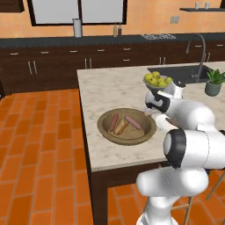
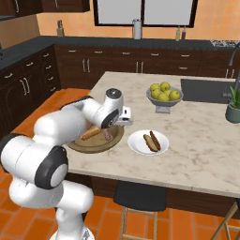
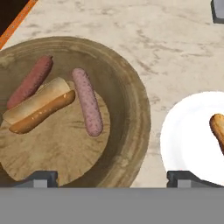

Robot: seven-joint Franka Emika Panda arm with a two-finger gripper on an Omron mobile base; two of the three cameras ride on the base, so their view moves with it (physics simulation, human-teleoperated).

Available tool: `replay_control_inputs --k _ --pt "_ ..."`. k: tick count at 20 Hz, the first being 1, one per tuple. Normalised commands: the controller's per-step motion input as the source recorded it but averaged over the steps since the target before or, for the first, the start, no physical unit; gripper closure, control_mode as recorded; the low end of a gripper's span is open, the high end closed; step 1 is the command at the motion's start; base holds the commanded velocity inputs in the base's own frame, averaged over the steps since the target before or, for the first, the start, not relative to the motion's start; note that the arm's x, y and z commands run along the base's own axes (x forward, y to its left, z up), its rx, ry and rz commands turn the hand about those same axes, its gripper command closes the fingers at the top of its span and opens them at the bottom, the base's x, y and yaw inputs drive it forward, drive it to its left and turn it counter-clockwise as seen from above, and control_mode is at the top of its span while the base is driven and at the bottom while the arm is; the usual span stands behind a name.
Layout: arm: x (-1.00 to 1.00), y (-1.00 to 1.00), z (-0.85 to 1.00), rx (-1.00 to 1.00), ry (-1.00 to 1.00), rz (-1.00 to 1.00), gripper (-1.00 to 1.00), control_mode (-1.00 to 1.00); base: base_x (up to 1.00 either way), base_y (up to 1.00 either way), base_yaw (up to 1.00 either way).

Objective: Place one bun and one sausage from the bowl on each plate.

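big round brown wooden bowl [image 3: 131, 109] on the counter holds the food | white round plate [image 2: 136, 143] beside it, filled | soft tan bun [image 3: 39, 105], grab its middle gently | pink slippery sausage [image 3: 87, 101], pinch midway | gripper [image 3: 111, 177] wide open, empty

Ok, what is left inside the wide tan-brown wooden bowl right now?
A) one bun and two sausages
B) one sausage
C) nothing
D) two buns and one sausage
A: the hand view shows the wide tan-brown wooden bowl holding one bun between two sausages, a darker red one and a pinkish one.
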Motion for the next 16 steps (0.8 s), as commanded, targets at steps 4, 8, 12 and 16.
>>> replay_control_inputs --k 4,8,12,16 --pt "-0.25 0.84 0.22 0.00 0.00 -0.14 -1.00 -1.00 0.00 0.00 0.00" --pt "-0.24 0.22 0.21 0.00 0.05 0.00 -1.00 -1.00 0.00 0.00 0.00" --pt "-0.03 0.19 0.06 0.00 0.02 0.00 -1.00 -1.00 0.00 0.00 0.00" --pt "0.04 0.89 -0.13 0.01 0.01 0.00 -1.00 -1.00 0.00 0.00 0.00"
